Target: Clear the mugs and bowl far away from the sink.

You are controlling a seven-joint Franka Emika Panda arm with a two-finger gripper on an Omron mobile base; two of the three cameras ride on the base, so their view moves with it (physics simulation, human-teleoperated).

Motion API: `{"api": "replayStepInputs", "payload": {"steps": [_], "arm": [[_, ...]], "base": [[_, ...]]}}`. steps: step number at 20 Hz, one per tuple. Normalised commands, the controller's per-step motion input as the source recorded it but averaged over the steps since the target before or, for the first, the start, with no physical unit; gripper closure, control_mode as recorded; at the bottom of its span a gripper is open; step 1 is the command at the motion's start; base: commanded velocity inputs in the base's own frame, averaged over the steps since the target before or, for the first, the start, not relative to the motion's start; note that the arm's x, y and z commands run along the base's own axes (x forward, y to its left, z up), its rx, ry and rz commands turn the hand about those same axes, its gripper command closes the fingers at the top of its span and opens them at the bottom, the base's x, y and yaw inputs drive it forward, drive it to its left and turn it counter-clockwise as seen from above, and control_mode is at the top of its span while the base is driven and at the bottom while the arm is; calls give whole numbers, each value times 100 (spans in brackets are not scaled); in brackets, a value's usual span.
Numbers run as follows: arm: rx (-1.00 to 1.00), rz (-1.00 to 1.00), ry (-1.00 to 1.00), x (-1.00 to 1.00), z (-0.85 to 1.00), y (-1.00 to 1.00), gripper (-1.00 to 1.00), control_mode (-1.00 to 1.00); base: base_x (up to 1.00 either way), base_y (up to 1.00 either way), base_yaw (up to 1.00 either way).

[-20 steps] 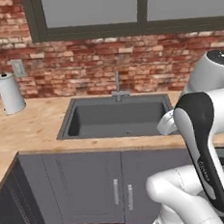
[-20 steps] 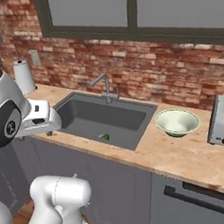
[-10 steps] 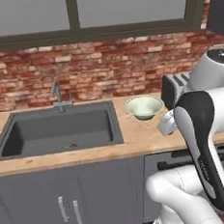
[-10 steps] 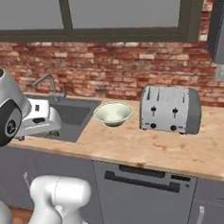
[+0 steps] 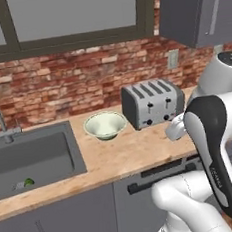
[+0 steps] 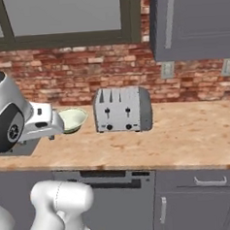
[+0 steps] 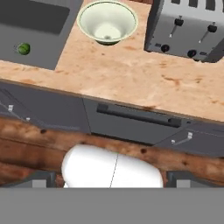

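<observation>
Bowl (image 7: pixel 107 22) — on counter (image 7: pixel 131 78), well beyond the spread fingertips (image 7: pixel 37 178).

Bowl (image 5: pixel 105 125) on counter (image 5: pixel 122 157) between sink (image 5: pixel 31 159), toaster (image 5: pixel 153 103)

The arm is folded up high, its hand (image 7: pixel 112 181) open and empty.

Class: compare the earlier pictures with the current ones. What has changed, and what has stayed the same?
The base drove right along the counter, so the cameras moved: the dark grey sink slid left and the silver four-slot toaster appeared. The pale cream-green bowl stayed beside the sink; nothing was grasped.
</observation>
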Motion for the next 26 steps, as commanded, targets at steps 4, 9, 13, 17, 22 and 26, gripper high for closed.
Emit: {"api": "replayStepInputs", "payload": {"steps": [4, 9, 13, 17, 22, 26], "arm": [[0, 0, 0, 0, 0, 0, -100, 100], [0, 0, 0, 0, 0, 0, -100, 100], [0, 0, 0, 0, 0, 0, -100, 100], [0, 0, 0, 0, 0, 0, -100, 100], [0, 0, 0, 0, 0, 0, -100, 100], [0, 0, 0, 0, 0, 0, -100, 100]], "base": [[56, 64, -19], [29, 46, -18], [1, 52, -16], [-7, 24, -8], [20, 4, -3], [42, 1, 0]]}}
